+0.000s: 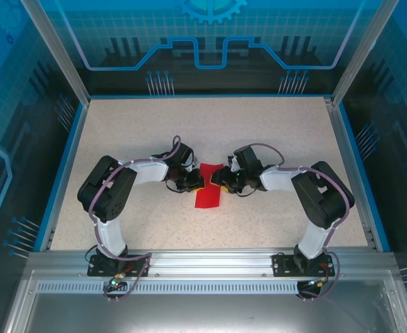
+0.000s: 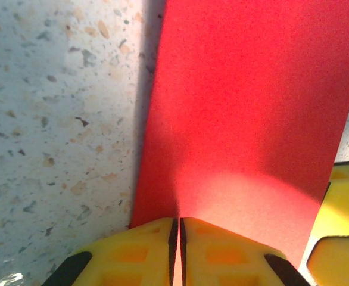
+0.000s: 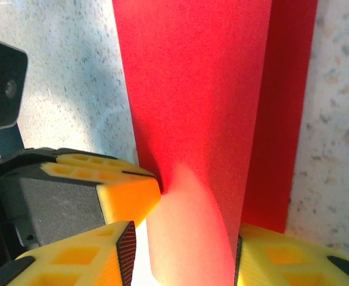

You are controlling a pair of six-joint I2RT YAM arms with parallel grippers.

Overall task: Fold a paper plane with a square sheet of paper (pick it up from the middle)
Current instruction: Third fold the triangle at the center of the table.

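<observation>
A thin red sheet of paper (image 1: 208,191) is lying at the middle of the bench (image 1: 273,139), looking light, floppy and best held by its edges: left jaws are pinching its left edge, right jaws are standing spread around its right.

You have no readable words, numbers, labels or brand names in these views. The one sign is a gear emblem (image 1: 212,8), drawn in light blue outline at the top centre of the back wall (image 1: 210,41), with blue line patterns below it that spell nothing.
</observation>
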